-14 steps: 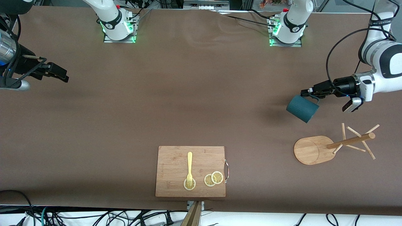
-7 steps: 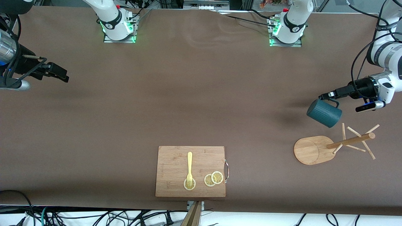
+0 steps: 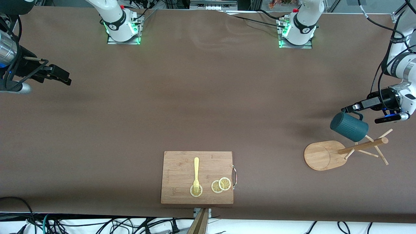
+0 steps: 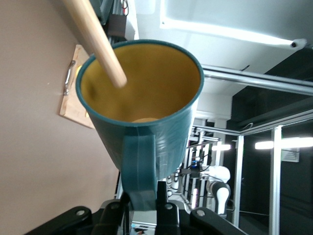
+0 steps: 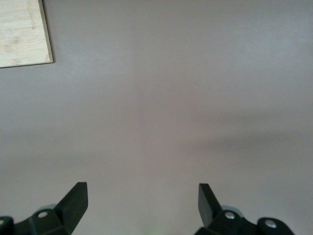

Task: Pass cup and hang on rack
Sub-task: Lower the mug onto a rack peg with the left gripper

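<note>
The dark teal ribbed cup (image 3: 349, 126) hangs tilted in the air, held by its handle in my left gripper (image 3: 351, 108), just above the pegs of the wooden rack (image 3: 357, 148). The rack stands on its oval base (image 3: 320, 155) toward the left arm's end of the table. In the left wrist view the cup (image 4: 146, 132) shows its mustard-yellow inside, and a rack peg (image 4: 95, 39) crosses its mouth; the gripper (image 4: 143, 204) is shut on the handle. My right gripper (image 3: 60, 77) is open and empty over the table at the right arm's end; it also shows in the right wrist view (image 5: 142, 200).
A bamboo cutting board (image 3: 182, 165) lies near the front camera at the table's middle, with a yellow fork (image 3: 196, 175) and lemon slices (image 3: 221, 185) on it. A corner of it shows in the right wrist view (image 5: 22, 32). Cables run along the table's near edge.
My left gripper has carried the cup toward the left arm's end of the table, from over bare table to just above the rack's pegs. The right arm has not moved.
</note>
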`<state>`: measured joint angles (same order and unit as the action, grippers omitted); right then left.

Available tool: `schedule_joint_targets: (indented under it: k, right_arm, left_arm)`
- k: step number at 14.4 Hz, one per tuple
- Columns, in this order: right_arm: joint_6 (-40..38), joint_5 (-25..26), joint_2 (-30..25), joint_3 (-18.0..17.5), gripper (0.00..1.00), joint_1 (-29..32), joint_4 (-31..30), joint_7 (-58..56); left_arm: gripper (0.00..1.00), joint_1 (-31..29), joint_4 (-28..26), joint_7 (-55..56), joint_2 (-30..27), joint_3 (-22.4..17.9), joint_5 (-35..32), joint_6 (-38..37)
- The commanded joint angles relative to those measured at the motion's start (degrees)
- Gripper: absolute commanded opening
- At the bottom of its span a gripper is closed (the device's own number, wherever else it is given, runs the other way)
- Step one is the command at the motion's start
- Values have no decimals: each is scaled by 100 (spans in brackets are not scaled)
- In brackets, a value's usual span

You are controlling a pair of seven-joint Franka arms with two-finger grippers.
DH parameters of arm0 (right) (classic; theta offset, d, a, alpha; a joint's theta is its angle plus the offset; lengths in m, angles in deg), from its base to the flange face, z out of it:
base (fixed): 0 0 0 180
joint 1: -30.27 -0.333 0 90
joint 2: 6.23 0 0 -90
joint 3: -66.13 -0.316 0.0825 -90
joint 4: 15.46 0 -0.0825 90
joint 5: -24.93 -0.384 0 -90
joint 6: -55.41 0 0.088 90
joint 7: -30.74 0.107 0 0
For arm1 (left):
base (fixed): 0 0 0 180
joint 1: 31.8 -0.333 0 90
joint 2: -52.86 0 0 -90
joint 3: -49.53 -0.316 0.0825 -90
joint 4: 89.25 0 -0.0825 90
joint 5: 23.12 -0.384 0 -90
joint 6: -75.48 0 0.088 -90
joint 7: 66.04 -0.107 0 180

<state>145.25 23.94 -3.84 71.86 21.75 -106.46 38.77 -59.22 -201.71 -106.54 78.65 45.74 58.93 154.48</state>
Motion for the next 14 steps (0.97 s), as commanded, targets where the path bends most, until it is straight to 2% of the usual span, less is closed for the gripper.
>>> schedule_joint_targets:
  k: [1, 5, 8, 14]
  right_arm:
    - [-2, -85, 7, -46, 100, 44, 91, -39]
    - [-2, -85, 7, -46, 100, 44, 108, -39]
    - [-2, -85, 7, -55, 100, 35, 108, -39]
    - [-2, -94, 7, -64, 100, 26, 108, -39]
  left_arm:
    - [0, -131, 338, 7, 434, 27, 285, -393]
    - [0, -316, 752, -11, 962, 36, 295, -701]
    - [0, -404, 945, -414, 1401, 36, 339, -973]
    - [0, -527, 1191, -459, 1735, 53, 330, -1149]
